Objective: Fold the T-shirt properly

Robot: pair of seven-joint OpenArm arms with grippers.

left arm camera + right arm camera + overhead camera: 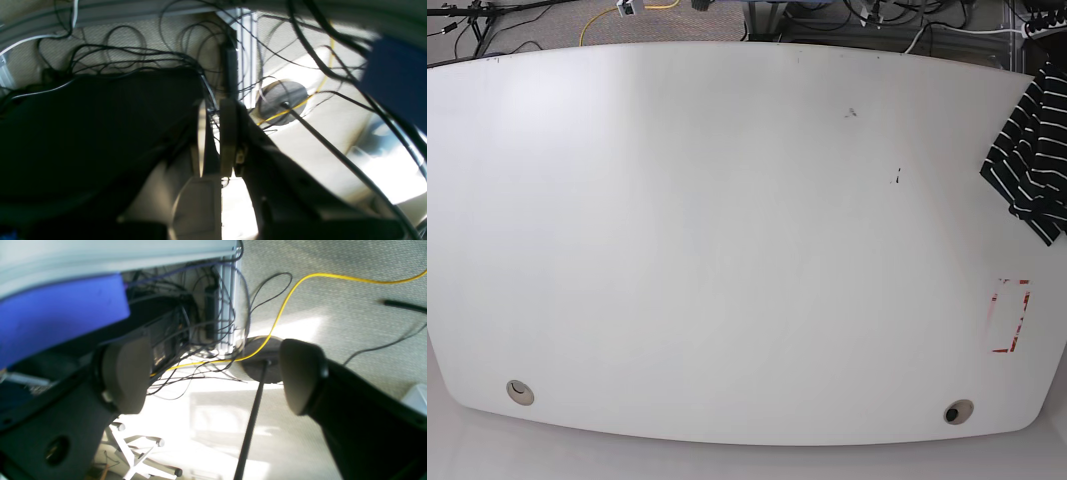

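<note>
The T-shirt (1030,150), black with thin white stripes, lies bunched at the far right edge of the white table (727,250) and runs out of the base view. Neither gripper shows in that view. In the left wrist view my left gripper (215,136) hangs beside the table over the floor. Its fingers (228,133) are almost together, with no cloth between them, and a large black box is below on the left. My right gripper (213,376) is open wide above the floor, with nothing between its pads (125,373).
Red tape marks (1012,315) sit near the table's right front, with cable holes (519,392) (958,411) along the front edge. Below are tangled black cables (133,53), a yellow cable (287,296), a round black stand base (283,101), a blue block (60,313) and a chair base (140,453).
</note>
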